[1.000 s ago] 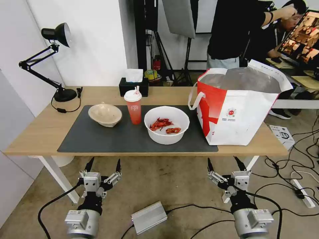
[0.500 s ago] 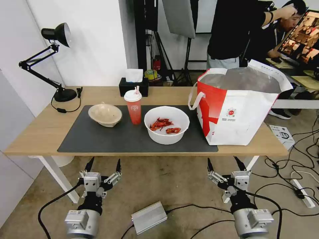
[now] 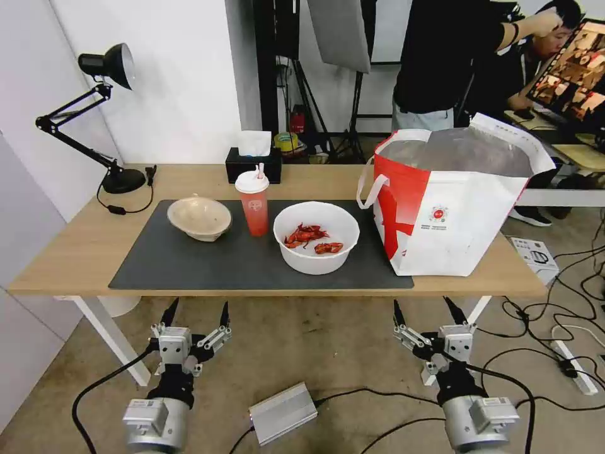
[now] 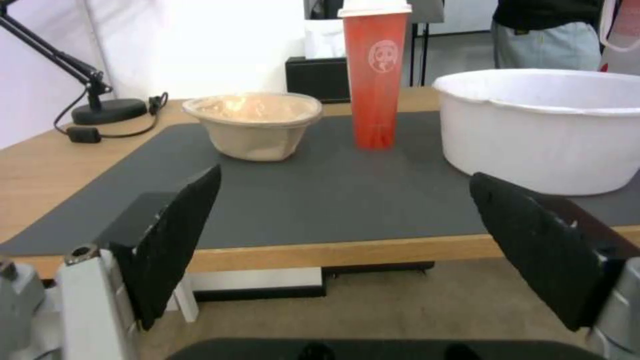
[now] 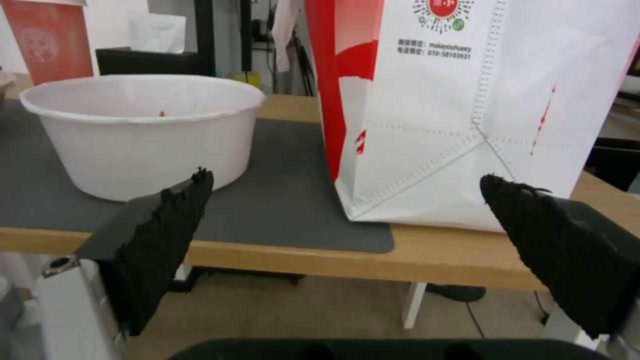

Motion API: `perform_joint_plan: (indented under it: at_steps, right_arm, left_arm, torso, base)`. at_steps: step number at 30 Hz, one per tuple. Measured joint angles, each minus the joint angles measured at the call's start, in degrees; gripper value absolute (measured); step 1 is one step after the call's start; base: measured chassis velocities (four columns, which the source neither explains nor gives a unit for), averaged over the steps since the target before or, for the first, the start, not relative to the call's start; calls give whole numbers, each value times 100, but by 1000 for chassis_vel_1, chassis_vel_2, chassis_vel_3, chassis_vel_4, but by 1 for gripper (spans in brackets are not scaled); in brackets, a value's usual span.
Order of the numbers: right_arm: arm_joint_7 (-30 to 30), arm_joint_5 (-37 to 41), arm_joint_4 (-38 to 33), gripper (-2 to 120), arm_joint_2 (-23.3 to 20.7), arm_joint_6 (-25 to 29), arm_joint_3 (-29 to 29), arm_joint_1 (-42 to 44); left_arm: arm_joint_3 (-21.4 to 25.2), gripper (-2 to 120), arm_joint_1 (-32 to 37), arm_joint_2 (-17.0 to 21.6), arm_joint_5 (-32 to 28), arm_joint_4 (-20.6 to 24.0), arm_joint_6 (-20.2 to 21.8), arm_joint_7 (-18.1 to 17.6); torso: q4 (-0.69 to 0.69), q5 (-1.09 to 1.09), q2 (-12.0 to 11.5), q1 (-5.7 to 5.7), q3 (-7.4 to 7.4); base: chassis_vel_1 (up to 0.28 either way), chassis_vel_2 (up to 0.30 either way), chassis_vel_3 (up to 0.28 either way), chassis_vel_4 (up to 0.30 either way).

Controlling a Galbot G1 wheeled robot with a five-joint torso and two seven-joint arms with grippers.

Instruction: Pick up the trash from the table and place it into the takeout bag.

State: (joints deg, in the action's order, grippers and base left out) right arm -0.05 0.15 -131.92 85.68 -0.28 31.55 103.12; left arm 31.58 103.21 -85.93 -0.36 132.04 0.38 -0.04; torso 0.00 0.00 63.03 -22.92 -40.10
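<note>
On the table's (image 3: 75,252) dark mat stand three pieces of trash: a beige pulp bowl (image 3: 199,218) (image 4: 253,125), a red drink cup (image 3: 253,203) (image 4: 375,75) with a white lid, and a white plastic bowl (image 3: 316,237) (image 4: 543,127) (image 5: 143,130) holding red crayfish shells. The red-and-white takeout bag (image 3: 450,202) (image 5: 433,110) stands open at the table's right end. My left gripper (image 3: 195,312) (image 4: 343,200) hangs open in front of the table's front edge, before the pulp bowl. My right gripper (image 3: 423,309) (image 5: 347,200) is open too, in front of the edge near the bag.
A black tissue box (image 3: 253,162) sits behind the cup and a black desk lamp (image 3: 94,113) stands at the table's back left. A silver box (image 3: 282,413) and cables lie on the floor between my arms. A power strip (image 3: 573,372) lies at right.
</note>
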Motion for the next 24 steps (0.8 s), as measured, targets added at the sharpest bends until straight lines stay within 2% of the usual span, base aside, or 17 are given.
perform_joint_plan:
  at_steps: [2,3,5,7,10,13,14,18,24]
  right_arm:
    - [11,93,-84,100,-130,-156,31,-2]
    - [34,236,-222,100,-325,-386,87,-18]
    - [49,314,-293,100,-434,-512,116,-27]
    - [102,616,-569,100,-836,-999,228,-56]
    - [134,807,-745,100,-1087,-1310,299,-75]
    - [202,1205,-1092,100,-1625,-1954,450,-114]
    - [202,1205,-1092,100,-1625,-1954,450,-114]
    - [261,1651,-1163,100,-2195,-2620,589,-147]
    - [261,1710,-1163,100,-2257,-2682,590,-145]
  left_arm:
    - [39,100,46,14,-152,120,177,-59]
    - [98,100,108,35,-352,279,408,-151]
    - [129,100,145,47,-465,367,537,-200]
    - [252,100,279,96,-916,713,1063,-395]
    - [333,100,367,125,-1201,933,1389,-523]
    - [481,100,504,197,-1765,1133,1954,-717]
    - [481,100,504,197,-1765,1133,1954,-717]
    - [503,100,516,214,-1891,1154,2002,-724]
    - [497,100,524,207,-1883,1152,1978,-718]
  torso:
    - [-1,0,0,0,0]
    - [0,1,0,0,0]
    - [0,1,0,0,0]
    - [0,1,0,0,0]
    - [0,0,0,0,0]
    - [1,-1,-1,0,0]
    - [1,-1,-1,0,0]
    - [1,1,0,0,0]
    - [0,0,-1,0,0]
  base:
    - [0,0,0,0]
    - [0,0,0,0]
    - [0,0,0,0]
    - [0,0,0,0]
    - [0,0,0,0]
    - [0,0,0,0]
    - [0,0,0,0]
    - [0,0,0,0]
    - [0,0,0,0]
